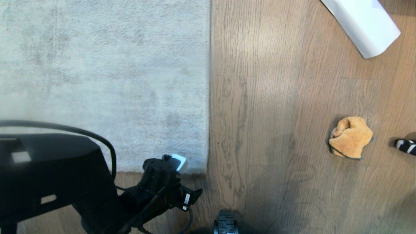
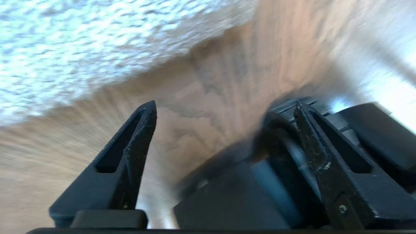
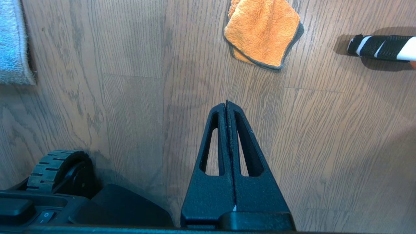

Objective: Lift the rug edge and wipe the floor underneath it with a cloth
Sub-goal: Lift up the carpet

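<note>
One corner of the big pale grey short-pile rug is what I am working toward; it is lying flat in the lower middle of the head view, with the rug filling the upper left of the frame. I am judging the rug edge as soft and floppy but backed by a lot of weight, so I am planning to pinch only the thin border at that corner, where it should peel up easily. I am holding the left gripper with its fingers spread wide and nothing between them; in the head view the left arm is sitting at the lower left, just at the rug's near border, so the corner lies close ahead of the fingertips.

Out to the right, the small orange fuzzy cloth with dark trim is lying crumpled on the brown wood-grain plank floor, well apart from the rug. It looks light and limp, easy to bunch from the top. I am keeping the right gripper pressed shut and empty, hovering over bare floor with the cloth ahead of its tips at the top of the right wrist view.
</note>
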Controlling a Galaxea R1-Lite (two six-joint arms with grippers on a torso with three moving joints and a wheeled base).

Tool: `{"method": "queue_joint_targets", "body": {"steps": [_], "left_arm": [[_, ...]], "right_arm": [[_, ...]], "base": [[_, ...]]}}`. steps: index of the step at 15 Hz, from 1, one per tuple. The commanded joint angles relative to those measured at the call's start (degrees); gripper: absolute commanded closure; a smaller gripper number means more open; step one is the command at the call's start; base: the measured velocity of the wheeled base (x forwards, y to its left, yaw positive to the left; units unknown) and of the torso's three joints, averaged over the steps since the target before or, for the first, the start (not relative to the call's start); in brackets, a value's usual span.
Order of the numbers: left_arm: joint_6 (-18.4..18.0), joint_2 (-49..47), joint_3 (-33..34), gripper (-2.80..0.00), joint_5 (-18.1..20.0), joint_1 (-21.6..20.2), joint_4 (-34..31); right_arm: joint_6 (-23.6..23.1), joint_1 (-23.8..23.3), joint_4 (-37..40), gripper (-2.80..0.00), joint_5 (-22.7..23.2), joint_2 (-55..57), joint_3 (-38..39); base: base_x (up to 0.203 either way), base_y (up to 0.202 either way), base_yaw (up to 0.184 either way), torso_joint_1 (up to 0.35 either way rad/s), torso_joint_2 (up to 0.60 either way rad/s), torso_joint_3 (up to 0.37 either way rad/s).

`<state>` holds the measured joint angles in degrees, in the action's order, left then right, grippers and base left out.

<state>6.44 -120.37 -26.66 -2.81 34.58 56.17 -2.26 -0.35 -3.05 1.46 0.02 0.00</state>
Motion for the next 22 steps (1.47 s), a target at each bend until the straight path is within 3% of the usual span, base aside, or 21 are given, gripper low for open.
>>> {"method": "queue_joint_targets", "body": {"steps": [1,8,22], "left_arm": [[-1.2,0.4,-0.8,-2.80,-0.2,-0.8,-0.6],[-6.5,-0.9,-5.0,-2.80,-2.7,-1.6,-3.2],[-8.5,-5.7,-15.6,-2.80,-8.6,0.3,-3.3]], "right_arm": [[0.0,0.0,0.0,0.00,0.0,0.0,0.0],[0.0,0.0,0.0,0.00,0.0,0.0,0.0],[0.0,0.0,0.0,0.00,0.0,0.0,0.0]], "base": [[0.000,0.000,0.000,0.000,0.00,0.000],[0.000,0.000,0.000,0.000,0.00,0.000],[0.000,0.000,0.000,0.000,0.00,0.000]]}}
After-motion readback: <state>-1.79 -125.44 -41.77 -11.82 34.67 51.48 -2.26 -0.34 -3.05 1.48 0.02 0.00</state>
